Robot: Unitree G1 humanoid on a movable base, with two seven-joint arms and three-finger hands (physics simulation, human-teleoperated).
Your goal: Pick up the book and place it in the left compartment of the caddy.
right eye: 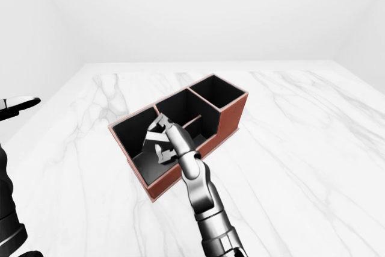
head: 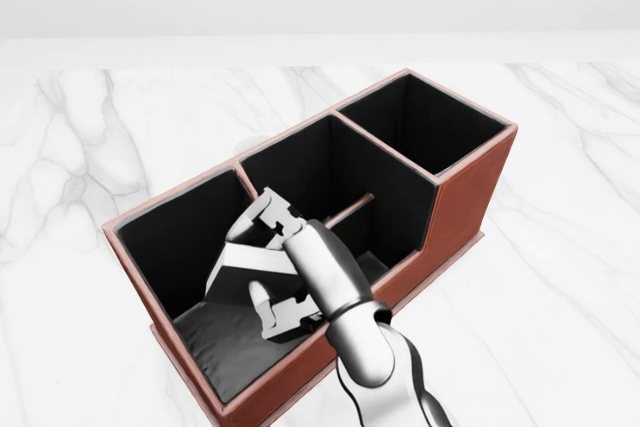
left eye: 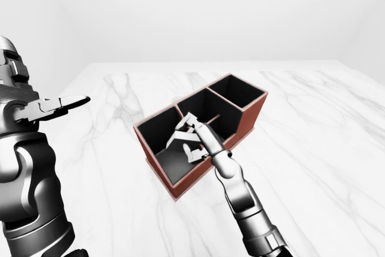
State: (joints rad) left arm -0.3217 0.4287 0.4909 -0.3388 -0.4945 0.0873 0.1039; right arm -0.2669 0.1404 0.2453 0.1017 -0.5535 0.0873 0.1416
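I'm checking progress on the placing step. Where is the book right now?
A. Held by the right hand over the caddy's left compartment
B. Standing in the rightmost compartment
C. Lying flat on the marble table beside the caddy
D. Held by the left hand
A: the right hand grips the book, tilted, within the left compartment of the caddy.

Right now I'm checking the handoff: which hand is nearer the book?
Right. The right hand has its fingers closed round the book over the caddy's left compartment; the left hand hangs apart, far left of the caddy.
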